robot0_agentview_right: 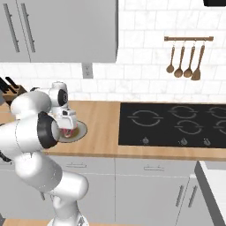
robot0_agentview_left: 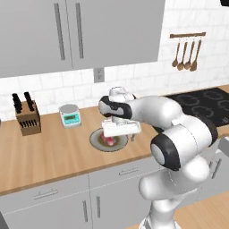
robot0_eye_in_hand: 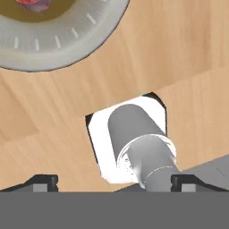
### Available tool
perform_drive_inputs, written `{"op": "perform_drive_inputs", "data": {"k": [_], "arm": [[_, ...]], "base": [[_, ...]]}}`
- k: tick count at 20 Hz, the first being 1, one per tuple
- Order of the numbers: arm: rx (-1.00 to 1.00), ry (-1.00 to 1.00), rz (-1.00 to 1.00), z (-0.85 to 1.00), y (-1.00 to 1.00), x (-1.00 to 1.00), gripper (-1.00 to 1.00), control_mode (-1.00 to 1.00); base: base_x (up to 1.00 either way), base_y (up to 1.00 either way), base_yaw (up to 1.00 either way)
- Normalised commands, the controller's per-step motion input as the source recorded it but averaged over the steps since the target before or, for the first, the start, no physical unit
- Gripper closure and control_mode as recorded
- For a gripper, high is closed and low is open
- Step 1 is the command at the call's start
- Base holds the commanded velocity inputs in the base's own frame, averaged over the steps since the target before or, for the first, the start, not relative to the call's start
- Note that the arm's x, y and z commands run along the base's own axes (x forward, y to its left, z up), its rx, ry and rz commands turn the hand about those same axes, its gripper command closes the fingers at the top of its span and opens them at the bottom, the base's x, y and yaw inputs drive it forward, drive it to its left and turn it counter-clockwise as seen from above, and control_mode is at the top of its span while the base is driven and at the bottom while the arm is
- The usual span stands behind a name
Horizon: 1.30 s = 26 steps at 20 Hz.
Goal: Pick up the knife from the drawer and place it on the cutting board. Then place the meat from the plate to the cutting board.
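Item: gripper (robot0_agentview_left: 117,134) poised over the plate (robot0_agentview_left: 96,138), meat (robot0_agentview_left: 109,141) not yet taken.

I logged the hand low above the plate on the wooden counter (robot0_agentview_left: 53,152), its jaws spread wide and holding nothing; in the hand view the two finger tips (robot0_eye_in_hand: 42,181) stood far apart. The meat lay on the plate's brownish centre, partly hidden under the hand in both base views, and showed as a red sliver at the top edge of the hand view. I could not make out the cutting board from here. I judged the meat step to be the one in hand. The next move, as I reckoned it, called for centring the fingers over the slab, lowering until they straddled it, then closing. Nearby I noted a small white scale (robot0_agentview_left: 70,115) and a knife block (robot0_agentview_left: 27,117).
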Motion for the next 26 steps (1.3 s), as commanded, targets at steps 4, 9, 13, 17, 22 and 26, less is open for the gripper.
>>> {"op": "perform_drive_inputs", "data": {"k": [4,9,13,17,22,26], "arm": [[0.00,0.14,0.13,-0.51,0.27,1.00,-1.00,-1.00],[0.01,0.01,0.12,-0.66,0.47,0.84,-1.00,-1.00],[0.00,-0.01,0.00,-0.74,0.17,0.51,-1.00,-1.00],[0.00,-0.07,-0.01,-0.24,0.00,0.52,-1.00,-1.00],[0.02,-0.09,0.00,-0.02,-0.13,0.35,-1.00,-1.00],[0.08,-0.07,0.00,-0.07,-0.40,0.00,-1.00,-1.00]], "base": [[0.00,0.00,0.00],[0.00,0.00,0.00],[0.00,0.00,0.00],[0.00,0.00,0.00],[0.00,0.00,0.00],[0.00,0.00,0.00]]}}
